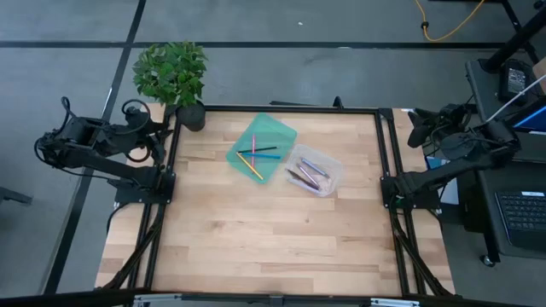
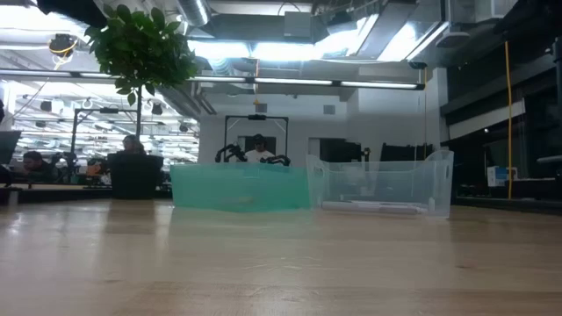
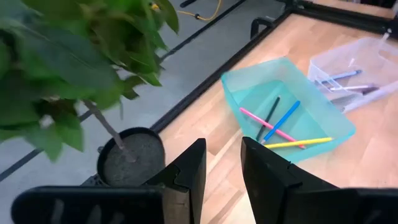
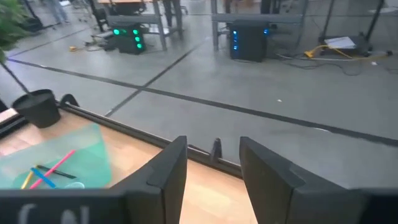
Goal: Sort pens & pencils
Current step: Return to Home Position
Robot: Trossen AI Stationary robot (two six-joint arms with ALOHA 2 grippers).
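A teal tray (image 1: 262,147) on the far middle of the table holds a pink, a black, a blue and a yellow stick (image 3: 277,124); it also shows in the low view as the teal tray (image 2: 239,187). Beside it a clear tray (image 1: 314,170) holds several lavender, grey-blue and brown sticks (image 3: 348,84). My left gripper (image 3: 222,167) is open, drawn back off the table's left far corner by the plant. My right gripper (image 4: 213,168) is open, drawn back beyond the table's right far corner. Neither touches anything.
A potted plant (image 1: 175,78) stands at the table's far left corner, close to my left gripper. A black frame (image 1: 384,170) edges the wooden table (image 1: 273,239), whose near half is bare wood. A desk with a keyboard (image 1: 520,213) stands to the right.
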